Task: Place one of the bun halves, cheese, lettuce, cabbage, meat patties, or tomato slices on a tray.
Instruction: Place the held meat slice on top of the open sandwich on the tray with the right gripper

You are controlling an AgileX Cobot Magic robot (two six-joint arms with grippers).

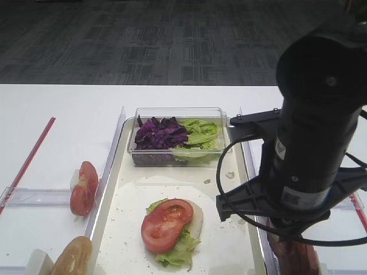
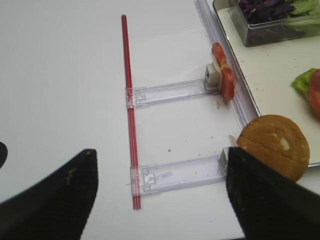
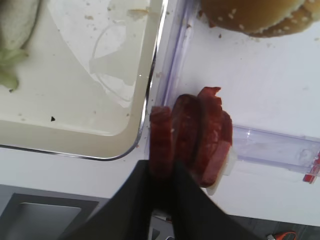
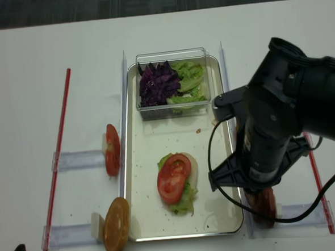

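Observation:
My right gripper (image 3: 161,167) is shut on the leftmost of the meat patties (image 3: 200,132), which stand on edge in a clear holder just right of the tray (image 3: 75,115). In the high view the arm hides that gripper above the patties (image 1: 295,259). On the tray (image 1: 229,229) lies a bun half (image 1: 196,217) with lettuce (image 1: 178,252) and a tomato slice (image 1: 166,224) on top. More tomato slices (image 1: 84,188) and a bun half (image 1: 71,258) stand left of the tray. My left gripper (image 2: 160,200) hangs open over the table. No cheese is in view.
A clear box (image 1: 178,137) at the tray's far end holds purple cabbage (image 1: 159,134) and lettuce (image 1: 200,134). A red straw (image 2: 127,100) crosses two clear holder rails (image 2: 175,172) on the left. Another bun (image 3: 255,15) sits beyond the patties.

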